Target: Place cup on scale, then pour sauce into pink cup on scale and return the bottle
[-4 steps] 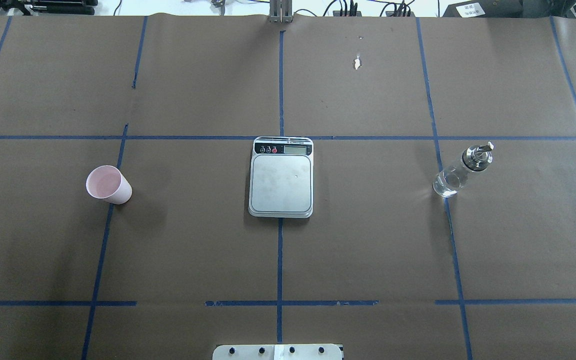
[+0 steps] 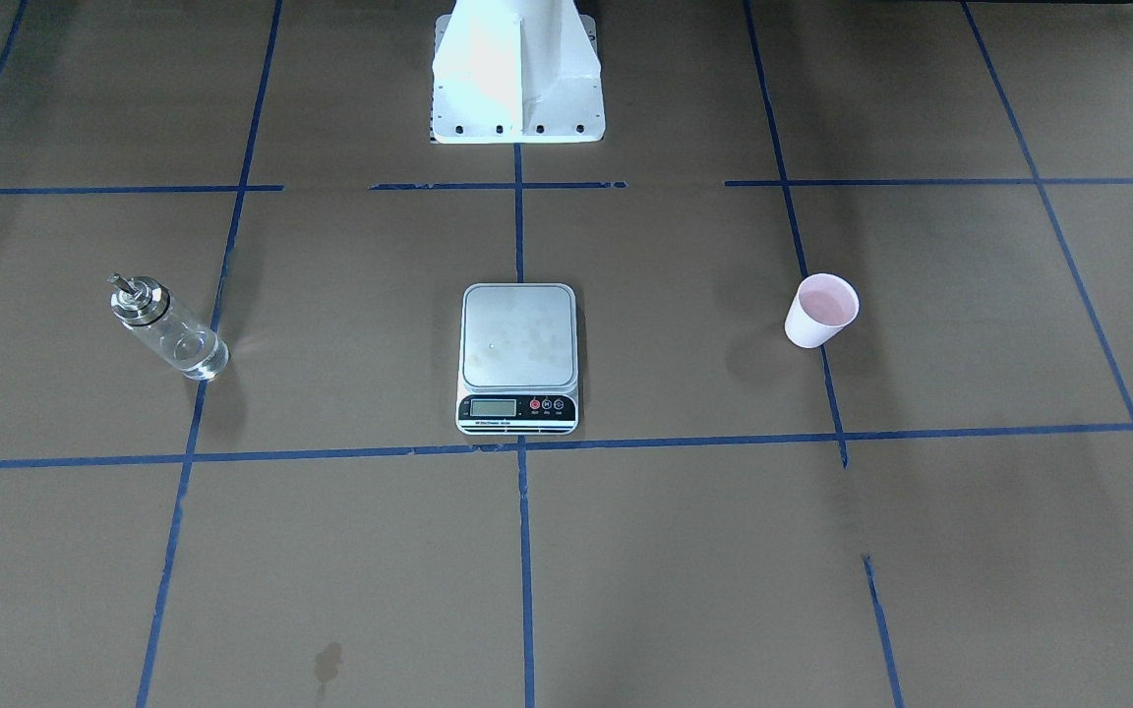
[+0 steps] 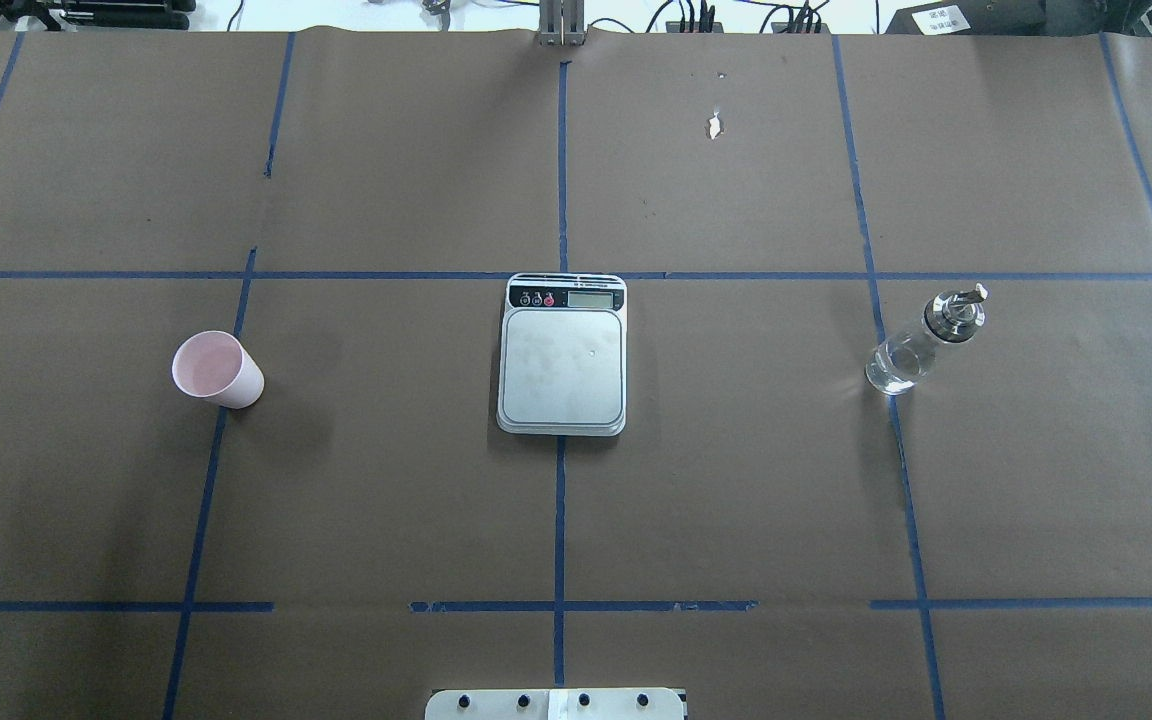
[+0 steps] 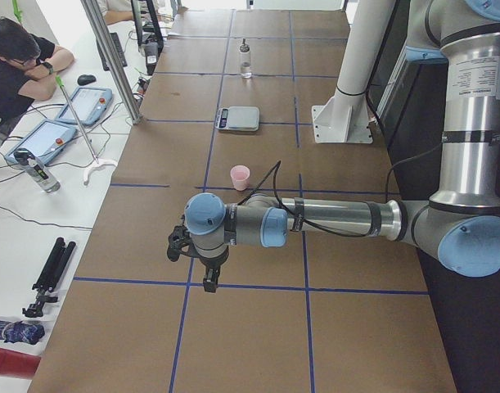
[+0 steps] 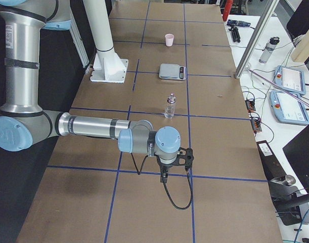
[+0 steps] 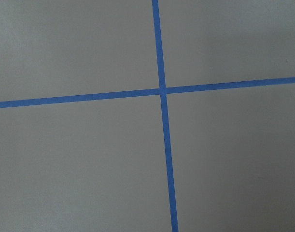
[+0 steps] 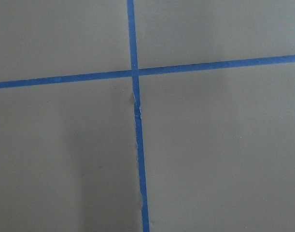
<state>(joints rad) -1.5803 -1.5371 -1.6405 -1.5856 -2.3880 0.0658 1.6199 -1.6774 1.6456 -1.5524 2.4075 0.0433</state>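
Brown table (image 3: 736, 500) w/ blue tape grid (image 3: 559, 520), white side desk (image 4: 61, 209)

The scale (image 2: 518, 339) sits mid-desk on a blue tape line (image 2: 524, 551), its black display strip on the side away from the white robot base (image 2: 517, 84); the cup (image 2: 821, 311) stands upright on the robot's left side, mouth open and pink inside, on another tape line, well apart from the scale; the bottle (image 2: 169, 327) stands on the robot's right side, silver cap and spout on top, its foot at a tape line; the desk (image 2: 685, 551) is covered in brown paper, with a small dark stain (image 2: 327, 664) near the view's bottom edge.
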